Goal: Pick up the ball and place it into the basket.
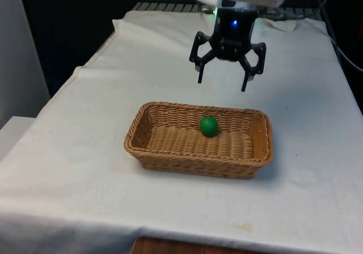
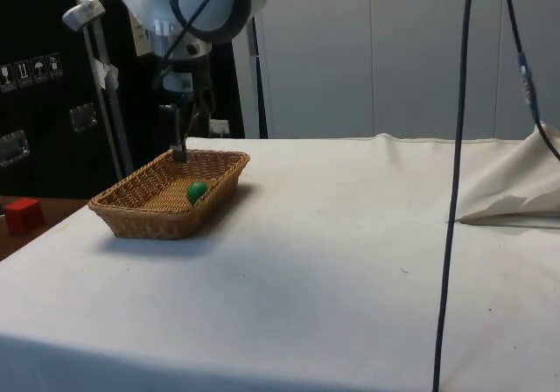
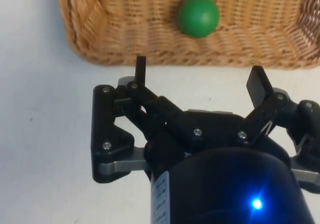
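In the side view the gripper (image 2: 179,151) hangs in front of the basket's far rim, so its fingertips show against the wicker and its height over the wicker is hard to judge there. The arm is cut off at the upper edge in the front view.

The green ball (image 1: 209,126) lies inside the wicker basket (image 1: 148,155), on its floor near the far long wall. The gripper (image 1: 222,84) hangs in the air above the basket, its 2 fingers (image 3: 140,69) spread wide apart and holding nothing. The ball sits below and in front of the fingertips, roughly centred between them in the wrist view (image 3: 198,16).

A red block (image 2: 23,214) rests on a surface off the table's end in the side view, and a dark cable (image 2: 455,191) hangs down close to that camera.
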